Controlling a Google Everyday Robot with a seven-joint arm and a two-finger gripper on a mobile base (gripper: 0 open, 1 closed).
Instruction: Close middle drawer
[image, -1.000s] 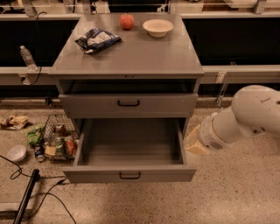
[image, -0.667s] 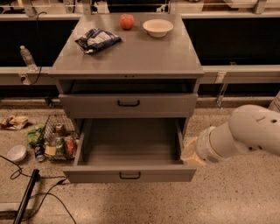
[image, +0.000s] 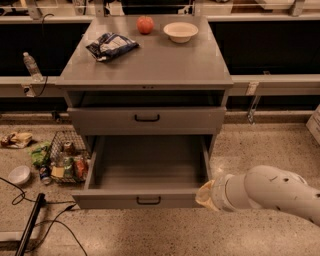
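Note:
The grey cabinet (image: 145, 65) shows two drawer fronts. The upper one (image: 147, 120), with a black handle, is pulled out slightly. Below it the middle drawer (image: 147, 170) is pulled far out and is empty inside; its front panel with a small black handle (image: 148, 200) faces me. The lowest drawer is hidden beneath it. My gripper (image: 204, 195), at the end of the white arm (image: 270, 192) coming in from the right, is at the right front corner of the middle drawer's front panel.
On the cabinet top lie a chip bag (image: 112, 46), an apple (image: 145, 24) and a white bowl (image: 180, 31). On the floor to the left are a wire basket of trash (image: 67, 162), a small white bowl (image: 19, 175), cables and a black pole (image: 30, 225). A water bottle (image: 31, 66) stands on the left ledge.
The arm has moved down and to the left, bringing the gripper from beside the drawer's right wall to its right front corner. The drawer has not moved.

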